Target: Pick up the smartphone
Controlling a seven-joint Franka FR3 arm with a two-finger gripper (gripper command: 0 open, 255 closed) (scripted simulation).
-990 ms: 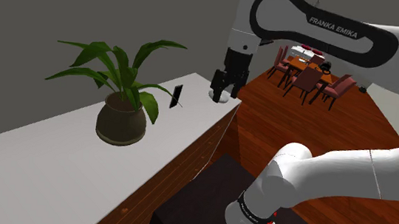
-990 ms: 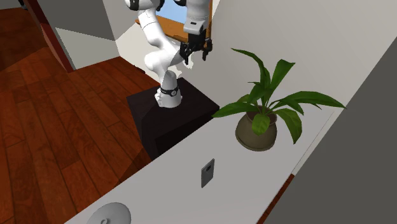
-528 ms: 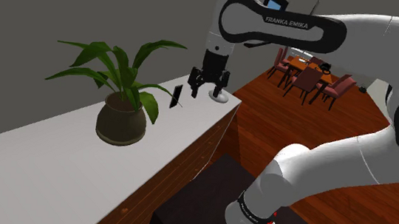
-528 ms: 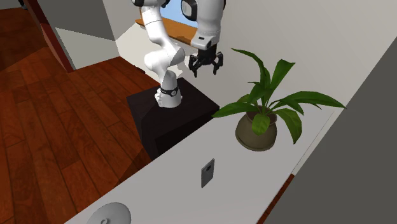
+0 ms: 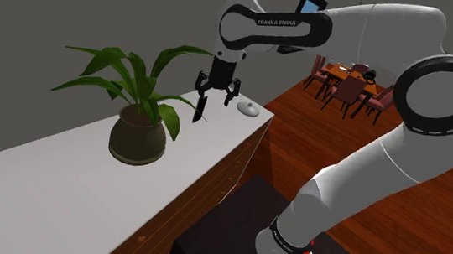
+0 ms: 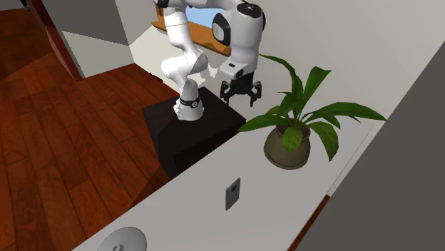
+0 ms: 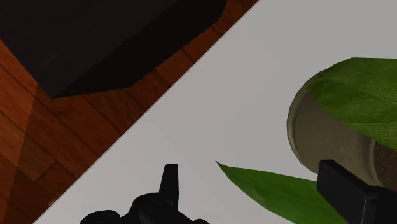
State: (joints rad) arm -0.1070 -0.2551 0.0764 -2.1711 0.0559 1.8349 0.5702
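plainly, smartphone (image 6: 232,194) stands upright, long axis vertical.

- The countertop (image 5: 59,191) is rendered as a smooth, matt, pale grey-white surface with no grain.
- The cabinet front (image 5: 204,191) and the floor (image 6: 71,107) are shown as reddish-brown wood, and a soft sheen is seen on the floor's planks.
- The arm (image 5: 376,30) is covered in smooth, glossy white shells.
- The gripper (image 5: 216,98) and the stand (image 6: 200,132) are finished in matt black.
- The pot (image 5: 137,144) is given a dull, mottled olive-brown surface.
- The leaves (image 7: 369,83) are drawn veined and faintly glossy.
- The smartphone (image 6: 232,194) is shown as a smooth, dark slab.
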